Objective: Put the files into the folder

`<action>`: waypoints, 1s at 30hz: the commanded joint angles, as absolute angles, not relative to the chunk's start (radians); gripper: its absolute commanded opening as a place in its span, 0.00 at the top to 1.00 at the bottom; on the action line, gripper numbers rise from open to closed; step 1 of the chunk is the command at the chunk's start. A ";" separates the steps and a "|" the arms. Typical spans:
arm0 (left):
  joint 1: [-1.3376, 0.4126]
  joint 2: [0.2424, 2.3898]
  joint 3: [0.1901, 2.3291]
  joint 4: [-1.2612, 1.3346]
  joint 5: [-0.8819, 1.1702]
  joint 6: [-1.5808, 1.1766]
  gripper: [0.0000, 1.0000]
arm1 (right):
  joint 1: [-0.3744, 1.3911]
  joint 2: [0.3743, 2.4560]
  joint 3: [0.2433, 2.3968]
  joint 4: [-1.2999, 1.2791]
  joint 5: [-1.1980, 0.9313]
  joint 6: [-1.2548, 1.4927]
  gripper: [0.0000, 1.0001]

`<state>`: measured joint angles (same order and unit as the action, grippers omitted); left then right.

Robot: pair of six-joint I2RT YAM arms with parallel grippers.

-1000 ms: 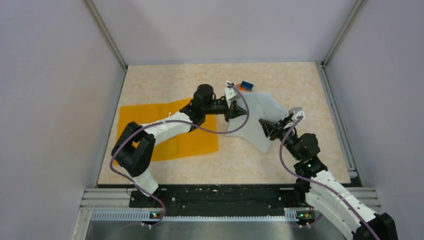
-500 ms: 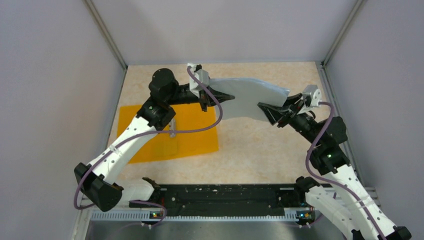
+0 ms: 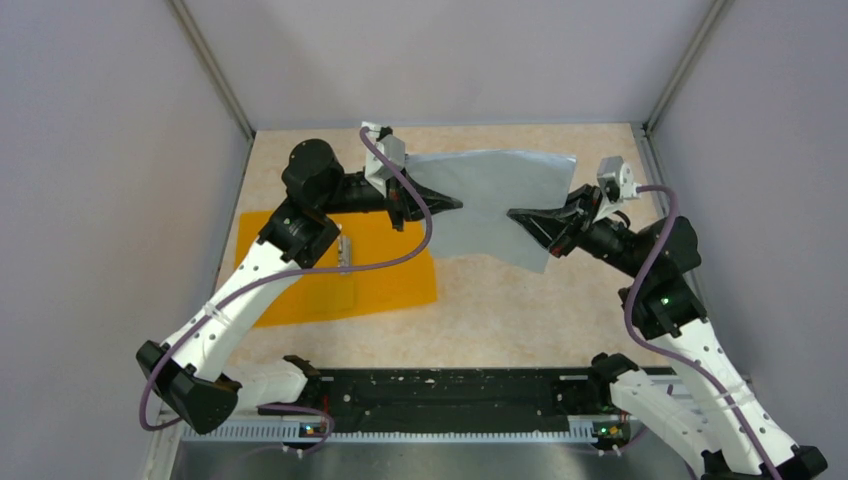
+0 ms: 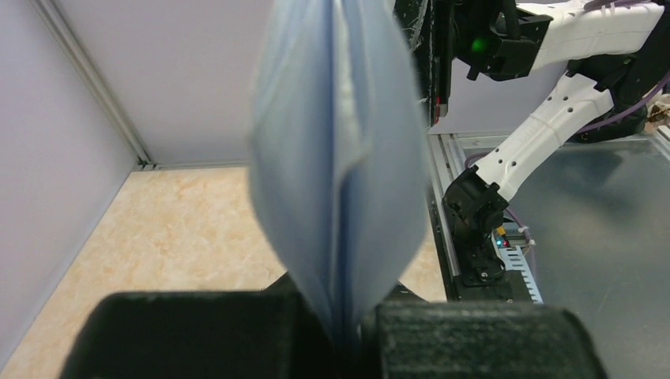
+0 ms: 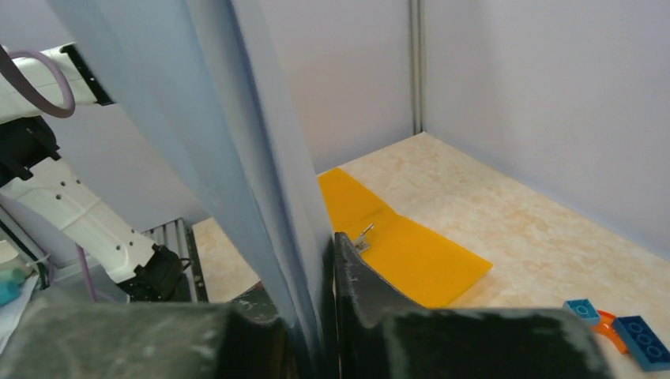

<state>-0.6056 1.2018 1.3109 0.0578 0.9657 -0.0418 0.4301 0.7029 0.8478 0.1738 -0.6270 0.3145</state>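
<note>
The files [image 3: 490, 200], a stack of white sheets, hang in the air between my two grippers, well above the table. My left gripper [image 3: 440, 203] is shut on their left edge; the sheets [image 4: 340, 174] rise from between its jaws. My right gripper [image 3: 525, 217] is shut on their right lower edge; the sheets [image 5: 237, 158] stand between its jaws. The orange folder [image 3: 390, 270] lies open and flat on the table at the left, partly under my left arm. Its metal clip [image 3: 344, 250] shows, also in the right wrist view [image 5: 362, 235] on the folder [image 5: 411, 253].
Small blue and orange toy blocks [image 5: 620, 332] lie on the table near the back, hidden behind the sheets in the top view. Grey walls close in the table on three sides. The black rail [image 3: 440, 390] with the arm bases runs along the near edge.
Both grippers have lifted the sheets off the table and spread them out flat in the air. The left arm has risen and moved slightly left and back, and the right arm has risen.
</note>
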 commanded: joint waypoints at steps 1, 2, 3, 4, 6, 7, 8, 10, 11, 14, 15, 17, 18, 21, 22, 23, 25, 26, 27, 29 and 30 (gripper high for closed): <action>-0.608 1.174 1.347 0.086 0.969 -0.081 1.00 | 0.437 0.713 0.923 0.129 -0.650 0.352 0.97; -0.608 1.172 1.346 0.085 0.959 -0.081 1.00 | 0.437 0.716 0.932 0.112 -0.642 0.352 1.00; -0.608 1.172 1.346 0.082 0.939 -0.085 1.00 | 0.438 0.720 0.941 0.098 -0.641 0.353 1.00; -0.609 1.172 1.348 0.075 0.917 -0.084 1.00 | 0.438 0.726 0.951 0.083 -0.639 0.354 1.00; -0.609 1.182 1.357 0.056 0.855 -0.099 1.00 | 0.438 0.738 0.970 0.056 -0.625 0.368 1.00; -0.607 1.190 1.361 0.044 0.815 -0.107 0.91 | 0.439 0.746 0.983 0.034 -0.608 0.373 1.00; -0.606 1.198 1.364 0.031 0.761 -0.116 0.75 | 0.438 0.753 0.997 0.009 -0.576 0.374 1.00; -0.607 1.209 1.361 0.013 0.622 -0.132 0.55 | 0.439 0.763 1.020 -0.058 -0.492 0.372 1.00; -0.606 1.211 1.351 0.009 0.538 -0.149 0.45 | 0.438 0.773 1.032 -0.084 -0.450 0.368 1.00; -0.606 1.196 1.291 0.006 0.170 -0.235 0.31 | 0.438 0.827 1.090 -0.178 -0.330 0.355 1.00; -0.606 1.195 1.277 -0.032 0.027 -0.269 0.29 | 0.438 0.854 1.118 -0.208 -0.293 0.351 1.00; -0.595 1.214 1.280 -0.154 -0.240 -0.348 0.29 | 0.438 0.919 1.182 -0.275 -0.225 0.340 1.00; -0.582 1.226 1.274 -0.225 -0.318 -0.385 0.29 | 0.438 0.951 1.213 -0.302 -0.201 0.337 1.00; -0.508 1.250 1.194 -0.257 -0.457 -0.474 0.30 | 0.438 1.022 1.280 -0.363 -0.128 0.332 1.00; -0.478 1.256 1.157 -0.252 -0.468 -0.498 0.31 | 0.437 1.031 1.284 -0.365 -0.117 0.333 1.00; -0.444 1.269 1.123 -0.239 -0.467 -0.505 0.35 | 0.438 1.038 1.281 -0.362 -0.110 0.336 1.00; -0.398 1.315 1.076 -0.239 -0.475 -0.504 0.40 | 0.437 1.045 1.272 -0.353 -0.110 0.346 1.00; -0.384 1.346 1.071 -0.260 -0.491 -0.508 0.42 | 0.437 1.047 1.269 -0.348 -0.115 0.346 1.00; -0.374 1.377 1.070 -0.284 -0.499 -0.512 0.43 | 0.437 1.052 1.269 -0.347 -0.116 0.345 1.00; -0.359 1.420 1.054 -0.315 -0.513 -0.520 0.44 | 0.437 1.066 1.270 -0.348 -0.123 0.347 1.00; -0.352 1.429 1.037 -0.312 -0.511 -0.525 0.45 | 0.438 1.075 1.270 -0.348 -0.140 0.353 1.00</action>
<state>-0.3683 1.3891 1.0687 -0.2718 -0.4232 -0.4751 0.4301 1.0672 1.2343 -0.3634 -0.1463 0.3439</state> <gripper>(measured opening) 0.561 0.006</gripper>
